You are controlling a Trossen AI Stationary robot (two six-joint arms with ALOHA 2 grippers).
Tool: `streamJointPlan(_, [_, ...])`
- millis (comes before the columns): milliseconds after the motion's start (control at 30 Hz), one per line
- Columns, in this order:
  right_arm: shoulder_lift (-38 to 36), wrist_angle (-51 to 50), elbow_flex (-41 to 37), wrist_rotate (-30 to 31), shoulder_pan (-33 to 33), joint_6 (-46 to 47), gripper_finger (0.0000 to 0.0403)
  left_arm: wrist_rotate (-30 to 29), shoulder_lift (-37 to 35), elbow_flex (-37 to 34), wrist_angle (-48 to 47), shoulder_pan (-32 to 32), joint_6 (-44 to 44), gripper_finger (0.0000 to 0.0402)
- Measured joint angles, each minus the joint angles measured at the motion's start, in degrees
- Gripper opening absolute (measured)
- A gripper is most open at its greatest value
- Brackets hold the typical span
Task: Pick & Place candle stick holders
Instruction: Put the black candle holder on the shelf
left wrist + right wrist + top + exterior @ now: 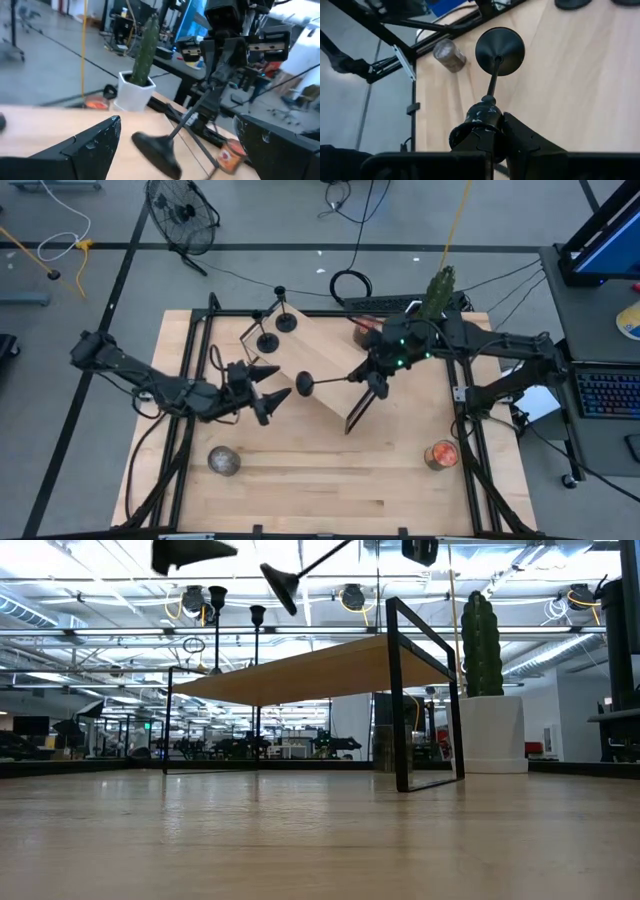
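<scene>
A holder (305, 385) hangs in the air above the wooden shelf (325, 360), tilted with its disc base toward the left arm and its stem running back to the right arm. Left of it, the left pincer (268, 390) is spread wide, its fingertips just short of the base and not touching it. The right pincer (375, 370) pinches the holder's stem end. Two more holders (268, 340) stand upright on the shelf's far left part.
</scene>
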Motion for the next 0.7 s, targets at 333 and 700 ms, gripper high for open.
streamJointPlan(333, [0.0,-1.0,0.1,-5.9,-4.6,-9.6,0.0010,-3.9,13.6,21.3,-16.9,4.2,9.9,0.0392])
streamJointPlan(700, [0.5,-2.8,0.1,-5.5,-4.9,-16.8,0.0010,-4.0,27.6,42.1,-35.3,7.1,14.1,0.0392])
